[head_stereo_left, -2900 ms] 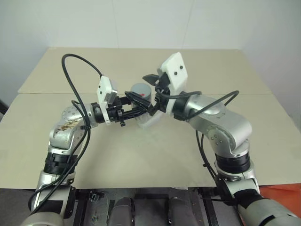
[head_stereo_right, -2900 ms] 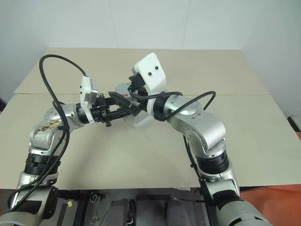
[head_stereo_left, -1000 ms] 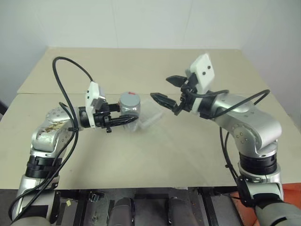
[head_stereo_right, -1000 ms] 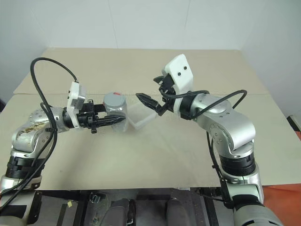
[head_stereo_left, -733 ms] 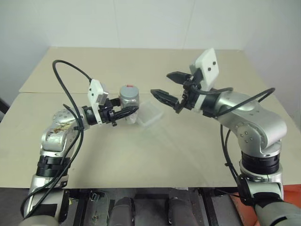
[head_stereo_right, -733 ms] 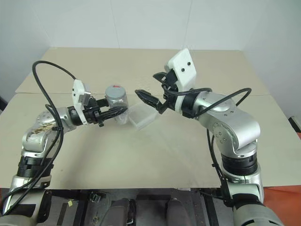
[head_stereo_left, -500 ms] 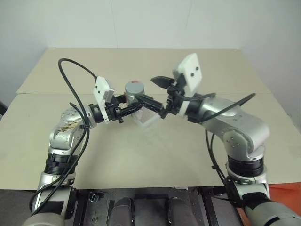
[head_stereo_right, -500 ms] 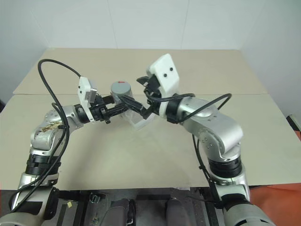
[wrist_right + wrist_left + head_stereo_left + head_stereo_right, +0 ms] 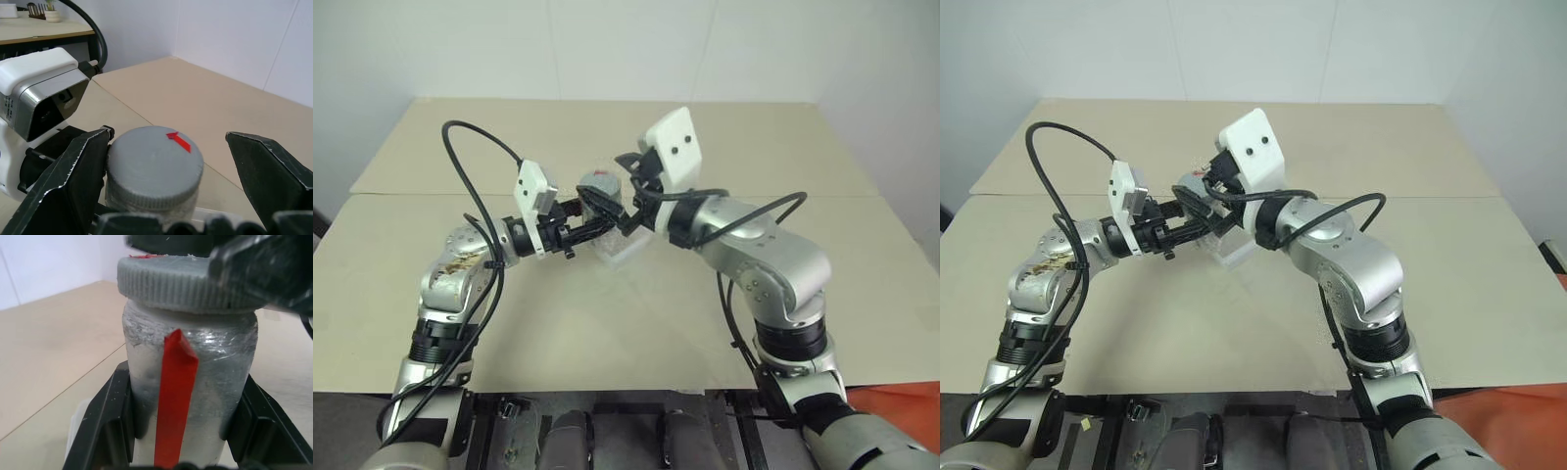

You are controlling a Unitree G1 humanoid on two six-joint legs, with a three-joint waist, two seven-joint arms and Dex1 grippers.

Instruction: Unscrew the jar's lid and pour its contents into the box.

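We see one jar (image 9: 190, 396), silver-grey with a red stripe, upright above the middle of the table (image 9: 607, 323), which lies bare and wide all round to its edges. Our left gripper (image 9: 186, 431) pinches its body, the box (image 9: 617, 250) just below. Our right gripper (image 9: 166, 181) stands spread either side of the one ribbed grey lid (image 9: 154, 164), one finger touching its rim.
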